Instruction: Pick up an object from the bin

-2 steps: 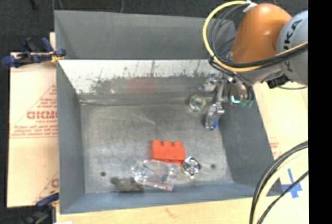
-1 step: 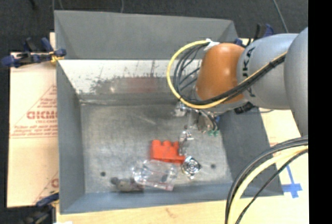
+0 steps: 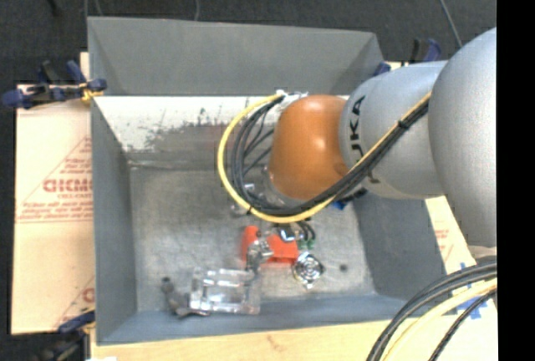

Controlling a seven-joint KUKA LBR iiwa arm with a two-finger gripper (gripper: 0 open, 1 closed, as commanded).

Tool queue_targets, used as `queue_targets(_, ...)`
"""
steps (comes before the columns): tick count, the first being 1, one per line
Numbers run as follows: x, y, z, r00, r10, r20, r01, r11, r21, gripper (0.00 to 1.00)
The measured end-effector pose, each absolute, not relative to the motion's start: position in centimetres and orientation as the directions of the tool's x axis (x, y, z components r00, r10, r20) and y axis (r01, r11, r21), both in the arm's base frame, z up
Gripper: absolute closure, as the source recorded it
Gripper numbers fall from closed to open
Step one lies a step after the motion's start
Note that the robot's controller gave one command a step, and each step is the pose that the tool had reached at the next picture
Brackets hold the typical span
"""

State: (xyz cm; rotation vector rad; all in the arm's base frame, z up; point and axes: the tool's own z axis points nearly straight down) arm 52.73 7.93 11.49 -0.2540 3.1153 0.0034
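- Bin [image 3: 113,209]: grey metal, a few loose things on the floor toward 6 o'clock.
- Arm [image 3: 418,134] comes in from 3 o'clock. Its orange wrist cover [image 3: 305,150] sits over bin centre, with yellow and black cables [image 3: 227,152] looped at the cover's 9 o'clock.
- Claw [image 3: 262,252] shows just below the cover, low in the bin, at the 9 o'clock edge of an orange block [image 3: 284,249].
- Claw state: I cannot tell whether it is wide or narrow, as the wrist hides most of it. I cannot tell whether it touches the block.
- Orange block: on the floor at about 5 o'clock from bin centre, partly under the wrist. It is the nearest thing to the claw.
- Shiny round piece [image 3: 308,269]: just beside the block, at its 4 o'clock.
- Clear packet [image 3: 221,292]: lies flat near the 6 o'clock wall, at the claw's 7 o'clock, close to it.
- Small dark piece [image 3: 171,298]: at the packet's 9 o'clock end. I cannot tell whether they touch.
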Motion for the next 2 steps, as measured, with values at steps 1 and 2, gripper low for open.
queue_targets(1, 53.5, -0.4, 12.0, -0.998, 0.058, -0.006, 0.058, 0.998, -0.002, 0.00)
queue_targets(2, 51.9, 3.5, 7.2, -0.995, 0.095, -0.013, 0.095, 0.995, 0.000, 0.00)
